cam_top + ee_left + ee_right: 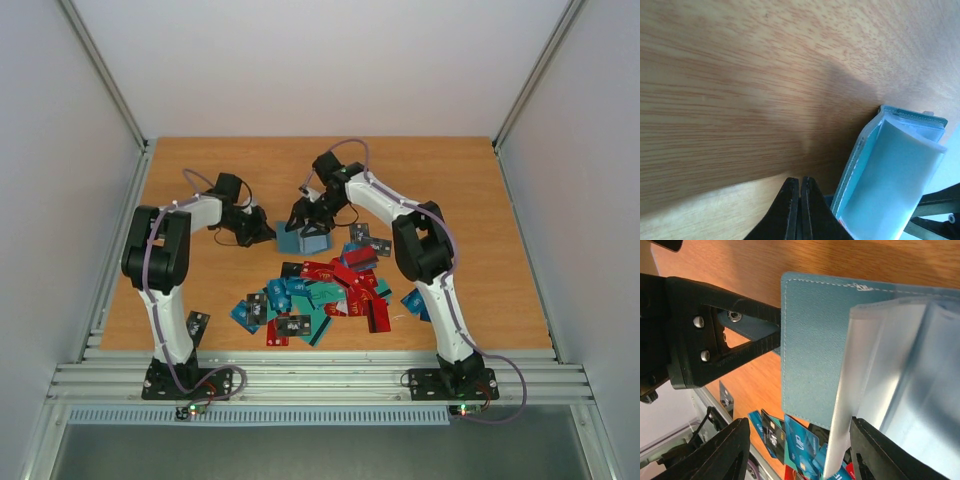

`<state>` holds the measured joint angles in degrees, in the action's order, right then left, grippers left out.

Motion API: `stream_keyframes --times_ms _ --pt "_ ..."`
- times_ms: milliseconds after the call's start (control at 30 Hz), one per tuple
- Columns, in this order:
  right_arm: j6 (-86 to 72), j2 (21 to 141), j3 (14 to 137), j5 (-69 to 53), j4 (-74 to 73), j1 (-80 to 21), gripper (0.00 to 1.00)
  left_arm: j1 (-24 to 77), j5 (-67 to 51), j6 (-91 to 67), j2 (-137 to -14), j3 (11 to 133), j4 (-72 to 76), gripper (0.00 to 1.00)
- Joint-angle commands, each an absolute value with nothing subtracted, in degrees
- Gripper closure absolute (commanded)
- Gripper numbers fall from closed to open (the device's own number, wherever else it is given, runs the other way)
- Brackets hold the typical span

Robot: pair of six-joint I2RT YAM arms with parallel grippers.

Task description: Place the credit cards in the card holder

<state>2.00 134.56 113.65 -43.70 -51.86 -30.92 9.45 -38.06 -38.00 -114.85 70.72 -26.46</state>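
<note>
Gaping open, the card holder (pixel 810 340) is found straight ahead of the right gripper (pixel 800 422), whose jaws are spread wide. The teal cover is seen just beyond their tips. One leaf of the clear sleeves (pixel 900 365) hangs down between them, nearer one jaw than the other, and no pinch on it is shown. The jaws of the left gripper (pixel 800 179) are pressed flat together, with nothing visible between their tips. The holder is seen just beside them, to their right in the left wrist view. In the right wrist view those tips are met by the cover's stitched edge, but whether a flap is caught lower down cannot be told. The credit cards (pixel 325 290) are heaped behind both pairs of jaws, toward the arm bases, near the holder. A stray card (pixel 197 323) is left well behind the left jaws, beside that arm's base. Everything is carried on a wooden table (pixel 450 180), which is enclosed by white walls (pixel 320 60) and edged at the near side by a metal rail (pixel 320 378).
</note>
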Motion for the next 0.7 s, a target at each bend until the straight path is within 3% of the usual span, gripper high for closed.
stream_keyframes --times_ms 0,167,367,667 --pt "0.38 138.16 117.16 -45.48 -51.52 -31.70 0.44 9.76 -39.30 -36.62 -116.39 72.78 -26.40 1.00" --pt "-3.27 141.93 120.26 -46.96 -49.85 -31.73 0.44 9.76 -40.56 -35.89 -116.41 72.99 -27.37 0.99" --pt "-4.39 145.46 125.05 -47.36 -50.16 -31.73 0.44 9.46 -41.22 -34.42 -115.79 74.04 -29.39 0.90" --pt "-3.51 149.04 127.44 -43.68 -53.36 -31.43 0.45 7.91 -35.33 -29.54 -110.79 78.09 -38.30 0.47"
